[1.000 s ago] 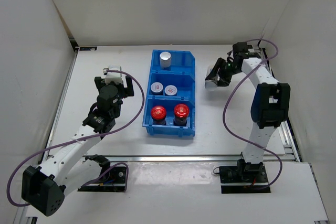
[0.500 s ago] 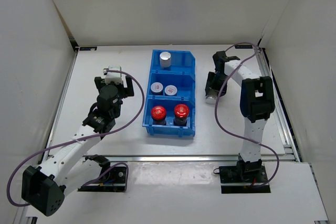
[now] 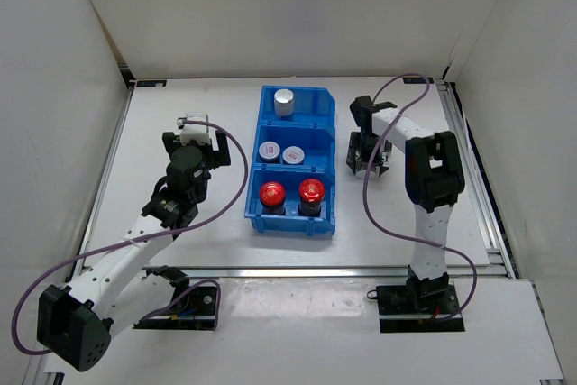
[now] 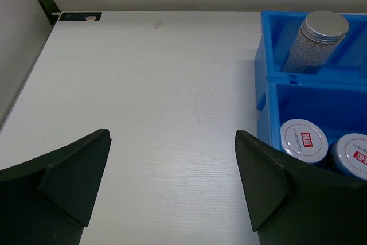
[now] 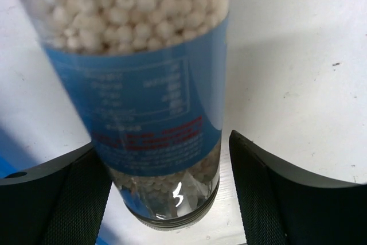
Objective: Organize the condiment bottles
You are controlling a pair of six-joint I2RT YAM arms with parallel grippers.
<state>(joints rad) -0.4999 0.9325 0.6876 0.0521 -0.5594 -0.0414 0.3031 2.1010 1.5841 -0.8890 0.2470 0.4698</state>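
Note:
A tall bottle [image 5: 149, 84] with a blue label and white beads fills the right wrist view, blurred. It sits between the fingers of my right gripper [image 5: 162, 142], which is open, with a gap showing at the right finger [image 5: 269, 187]. From above, that gripper [image 3: 365, 158] hangs just right of the blue bin [image 3: 255, 169] and hides most of the bottle. The bin's far compartment holds one silver-capped bottle [image 3: 284, 101], the middle two short silver-lidded jars [image 3: 269, 151] [image 3: 292, 155], and the near one two red-capped jars [image 3: 272, 193] [image 3: 311, 190]. My left gripper [image 4: 172, 136] is wide open over bare table.
The left arm [image 3: 185, 178] rests left of the bin, and its wrist view shows the bin's left wall [image 4: 265, 90]. White walls close the table in at the back and sides. A metal rail [image 3: 315, 272] runs along the near edge.
The right arm came down at the bin's right side with the tall bottle, and its jaws widened. The left arm stayed still.

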